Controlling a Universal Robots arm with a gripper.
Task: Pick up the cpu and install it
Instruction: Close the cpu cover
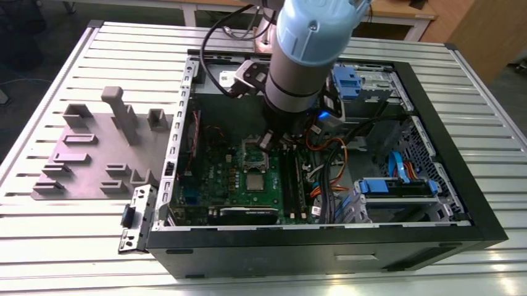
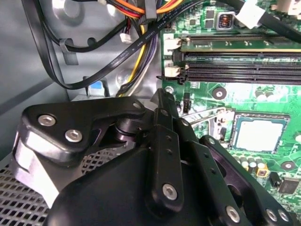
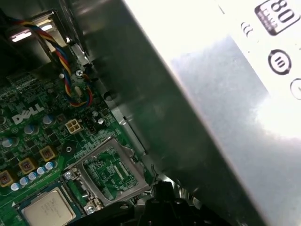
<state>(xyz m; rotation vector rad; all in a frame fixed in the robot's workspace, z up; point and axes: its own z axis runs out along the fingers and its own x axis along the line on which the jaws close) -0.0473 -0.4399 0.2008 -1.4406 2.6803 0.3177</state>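
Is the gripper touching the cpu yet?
Apart. In the second wrist view the gripper sits well clear of the cpu, with bare green motherboard showing between them.

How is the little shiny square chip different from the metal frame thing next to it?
The cpu has a plain, smooth silvery top; the socket frame is a metal border around a busy green patterned centre. The cpu looks smaller than the socket frame. The cpu lies flat, while the socket frame has a raised rim. Both are squarish and sit side by side on the green motherboard.
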